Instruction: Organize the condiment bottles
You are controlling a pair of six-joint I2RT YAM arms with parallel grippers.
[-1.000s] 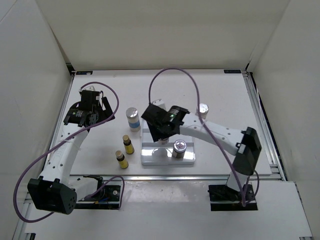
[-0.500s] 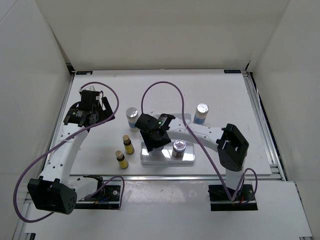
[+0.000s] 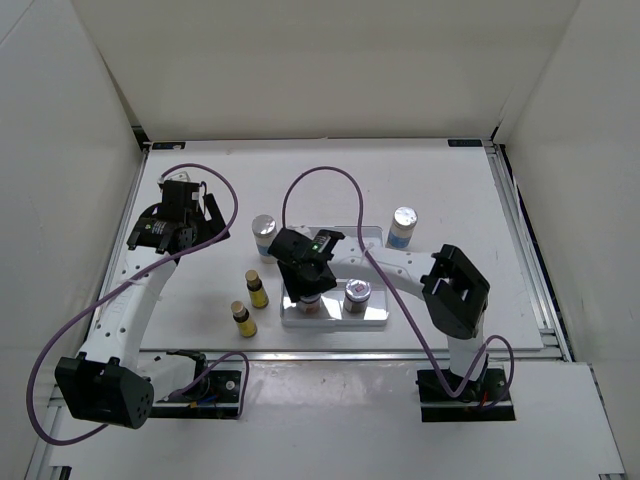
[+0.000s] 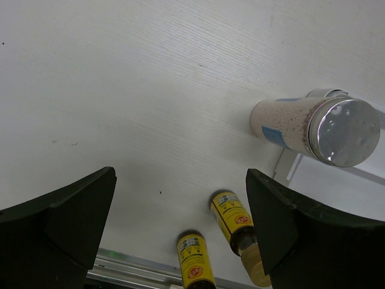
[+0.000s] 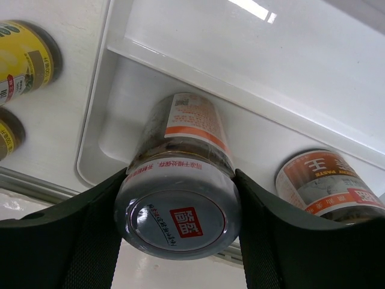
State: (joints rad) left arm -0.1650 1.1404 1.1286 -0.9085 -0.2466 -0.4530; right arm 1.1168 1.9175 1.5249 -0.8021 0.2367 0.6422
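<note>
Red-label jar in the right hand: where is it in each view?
Top external: red-label jar at the white tray's left end, mostly under the right hand.
Right wrist: centre frame, between the fingers.
Left wrist: not in it.
Landmark: the two yellow bottles left of the tray, visible in all three views.

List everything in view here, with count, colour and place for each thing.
white bottles: two, silver caps, blue bands; one left of the tray, the other right of it.
yellow bottles: two, tan caps; left of the tray, near its front.
red-label jars: two, silver lids; in the tray's front step.
tray: one, white, stepped; centre.
left end effector: open, far left, holding nothing.
right end effector: shut on the left red-label jar.
</note>
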